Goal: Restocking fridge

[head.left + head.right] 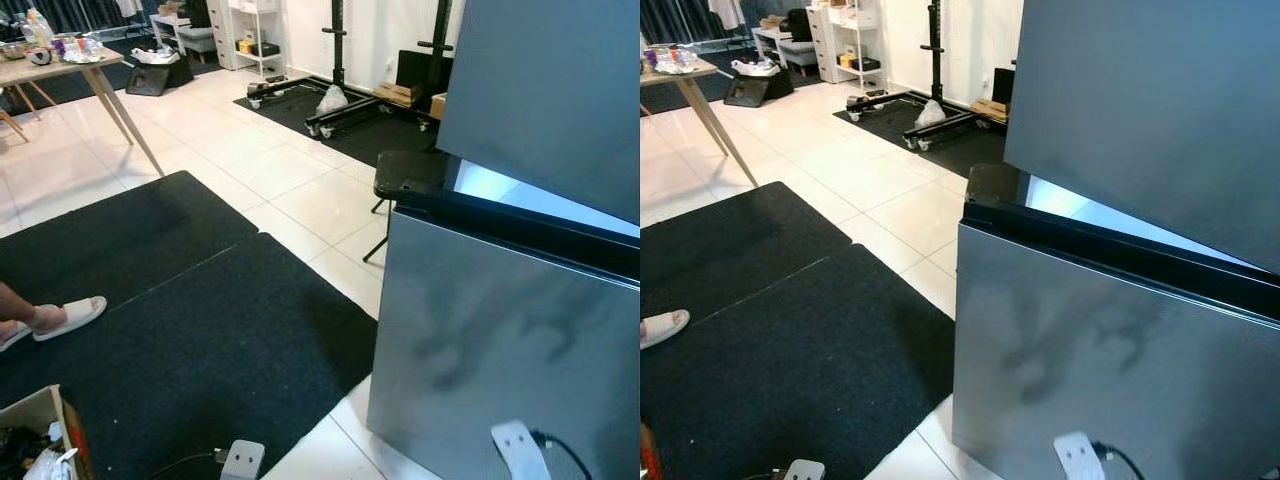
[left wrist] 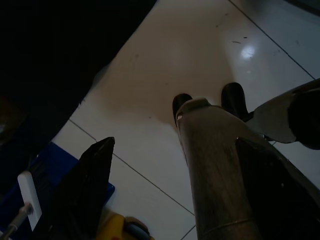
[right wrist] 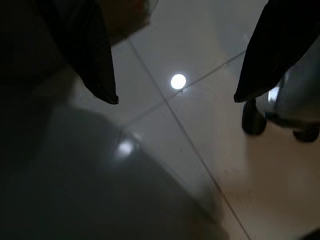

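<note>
Big grey fridge (image 1: 500, 340) right up front on the right, matte metal with smudgy dark marks on the lower door, upper door (image 1: 545, 100) swung slightly ajar so a bright strip of inside shows above the dark seam. Standing on white tile at the edge of a black mat (image 1: 190, 340). Left gripper (image 2: 170, 190) hanging over tile, fingers apart. Right gripper (image 3: 175, 75) same deal, fingers spread wide. Sandalled foot (image 1: 65, 316) on the mat, cardboard box (image 1: 40, 435) nearby.

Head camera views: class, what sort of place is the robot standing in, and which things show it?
Probably a lived-in home or studio room: a grey fridge on white tiled floor, black floor mats, a cluttered wooden table.
</note>
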Robot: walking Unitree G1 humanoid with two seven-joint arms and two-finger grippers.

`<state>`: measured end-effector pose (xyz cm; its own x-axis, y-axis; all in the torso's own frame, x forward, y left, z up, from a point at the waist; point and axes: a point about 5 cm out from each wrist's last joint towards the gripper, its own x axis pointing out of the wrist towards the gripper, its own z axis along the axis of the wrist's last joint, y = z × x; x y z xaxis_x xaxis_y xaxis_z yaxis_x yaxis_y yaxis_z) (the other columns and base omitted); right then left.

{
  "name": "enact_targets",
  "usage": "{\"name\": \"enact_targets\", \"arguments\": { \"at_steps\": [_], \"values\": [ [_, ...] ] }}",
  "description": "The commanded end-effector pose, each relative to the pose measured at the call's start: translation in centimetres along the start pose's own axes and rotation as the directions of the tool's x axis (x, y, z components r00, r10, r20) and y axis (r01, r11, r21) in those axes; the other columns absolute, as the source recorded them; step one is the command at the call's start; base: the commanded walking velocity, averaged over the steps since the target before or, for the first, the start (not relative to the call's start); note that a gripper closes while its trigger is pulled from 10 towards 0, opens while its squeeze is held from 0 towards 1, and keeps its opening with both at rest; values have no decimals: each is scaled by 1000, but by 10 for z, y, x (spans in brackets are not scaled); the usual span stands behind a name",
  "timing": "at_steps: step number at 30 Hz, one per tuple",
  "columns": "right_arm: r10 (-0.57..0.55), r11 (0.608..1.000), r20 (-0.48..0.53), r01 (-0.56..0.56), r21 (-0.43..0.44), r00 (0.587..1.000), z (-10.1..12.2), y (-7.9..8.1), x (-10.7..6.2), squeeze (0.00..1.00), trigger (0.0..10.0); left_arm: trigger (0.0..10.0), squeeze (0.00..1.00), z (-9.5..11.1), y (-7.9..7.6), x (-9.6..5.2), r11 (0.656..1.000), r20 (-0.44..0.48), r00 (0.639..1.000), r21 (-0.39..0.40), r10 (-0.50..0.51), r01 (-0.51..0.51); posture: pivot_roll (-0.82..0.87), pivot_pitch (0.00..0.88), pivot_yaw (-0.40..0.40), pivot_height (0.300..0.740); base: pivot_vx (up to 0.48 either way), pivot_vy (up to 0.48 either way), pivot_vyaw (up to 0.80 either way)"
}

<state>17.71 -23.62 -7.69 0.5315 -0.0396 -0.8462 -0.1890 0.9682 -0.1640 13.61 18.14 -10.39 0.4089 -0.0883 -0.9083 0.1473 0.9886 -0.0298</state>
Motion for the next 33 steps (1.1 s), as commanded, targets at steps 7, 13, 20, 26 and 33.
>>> {"name": "enact_targets", "arguments": {
  "at_steps": [7,13,20,26,33],
  "values": [
    [0,1000,19,0,0,1000,4,-2,0,0,10000,10000,0,2,-2,1,1000,13,1000,-3,7,-7,-43,0,-21,738,0,-331,0],
    [19,999,92,-21,25,996,19,-1,1,0,10000,10000,0,2,0,0,1000,14,1000,-2,8,-8,-43,0,-19,738,0,0,0],
    [122,983,262,-152,99,958,49,3,1,0,10000,10000,0,1,0,0,1000,12,1000,-1,8,-8,-44,0,-19,738,0,0,0],
    [405,870,451,-486,77,795,83,26,-5,0,10000,10000,0,1,-1,0,1000,10,1000,-1,7,-7,-43,0,-21,738,0,0,0],
    [469,818,575,-576,4,670,122,31,-13,0,10000,10000,0,1,-3,0,1000,9,1000,-2,4,-4,-43,0,-24,738,0,0,0]
  ]
}}
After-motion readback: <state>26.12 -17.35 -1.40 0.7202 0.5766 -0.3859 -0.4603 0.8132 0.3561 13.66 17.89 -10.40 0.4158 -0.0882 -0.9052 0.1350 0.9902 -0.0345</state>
